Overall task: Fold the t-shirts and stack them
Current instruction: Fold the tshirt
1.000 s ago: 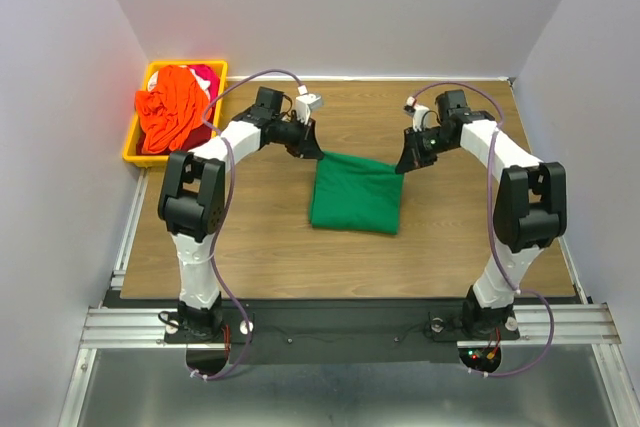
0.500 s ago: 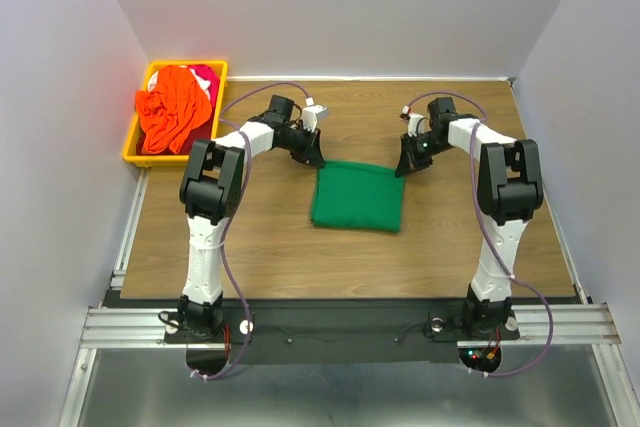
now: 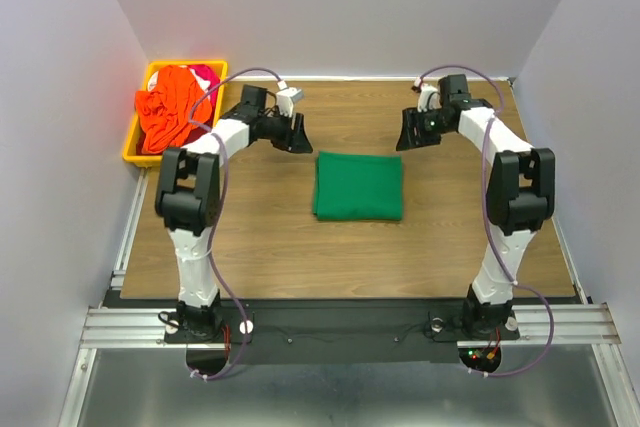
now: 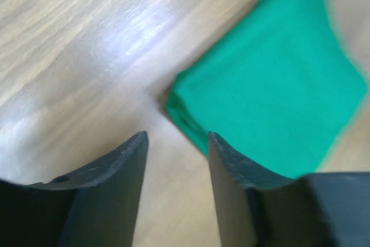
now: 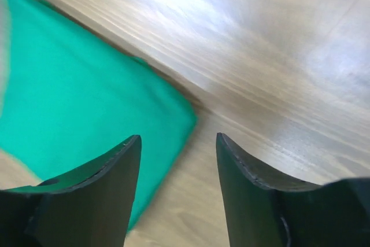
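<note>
table (image 3: 260,237): wood, grey walls.
green t-shirt (image 3: 359,186): folded, centre, just near of both grippers.
left gripper (image 3: 298,135): apart, empty.
right gripper (image 3: 405,135): apart, empty.
orange t-shirt (image 3: 170,112): far-left bin (image 3: 129,156), left arm nearer.

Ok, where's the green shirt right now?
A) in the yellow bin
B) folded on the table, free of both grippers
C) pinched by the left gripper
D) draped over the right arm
B: the green shirt lies folded on the table, and the left gripper and right gripper both stand open, clear of it.
</note>
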Controlling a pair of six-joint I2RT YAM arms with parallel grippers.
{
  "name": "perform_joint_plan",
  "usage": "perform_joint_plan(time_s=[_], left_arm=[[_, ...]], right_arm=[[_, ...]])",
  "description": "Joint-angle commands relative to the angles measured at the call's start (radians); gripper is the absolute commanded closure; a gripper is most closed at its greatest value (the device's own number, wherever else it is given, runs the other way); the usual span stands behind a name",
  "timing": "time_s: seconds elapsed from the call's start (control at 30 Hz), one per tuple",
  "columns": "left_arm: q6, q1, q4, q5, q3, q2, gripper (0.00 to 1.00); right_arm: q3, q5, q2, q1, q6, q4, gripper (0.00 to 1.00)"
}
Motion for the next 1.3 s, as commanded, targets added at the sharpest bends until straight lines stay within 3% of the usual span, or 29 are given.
perform_joint_plan(time_s=[0.0,0.13,0.23,0.4,0.67,0.8,0.93,1.1,1.27], left_arm=[[-0.105,-0.008,0.198,0.149,-0.123,-0.241,0.42],[-0.28,-0.048,0.381,0.24,-0.197,-0.231,0.52],[-0.42,-0.082,0.509,0.268,-0.203,-0.148,0.54],[-0.518,-0.106,0.604,0.26,-0.149,-0.001,0.58],[-0.544,-0.068,0.583,0.232,-0.011,0.242,0.6],[-0.354,-0.048,0.404,0.22,0.016,0.148,0.6],[-0.269,-0.06,0.369,0.258,-0.118,-0.071,0.55],[-0.274,-0.134,0.375,0.286,-0.319,-0.223,0.54],[-0.326,-0.184,0.443,0.303,-0.421,-0.192,0.52]], right_arm=[[0.063,-0.163,-0.121,-0.003,0.115,0.039,0.43],[0.017,-0.373,-0.072,0.023,0.257,0.08,0.6],[-0.056,-0.443,-0.019,0.04,0.327,0.16,0.64],[-0.075,-0.402,0.083,0.039,0.316,0.231,0.67],[0.029,-0.333,0.255,0.028,0.288,0.274,0.69],[0.079,-0.33,0.183,0.029,0.293,0.263,0.67],[0.002,-0.394,0.025,0.032,0.325,0.252,0.6],[-0.209,-0.486,-0.112,0.074,0.373,0.254,0.59],[-0.399,-0.486,-0.115,0.135,0.336,0.258,0.59]])
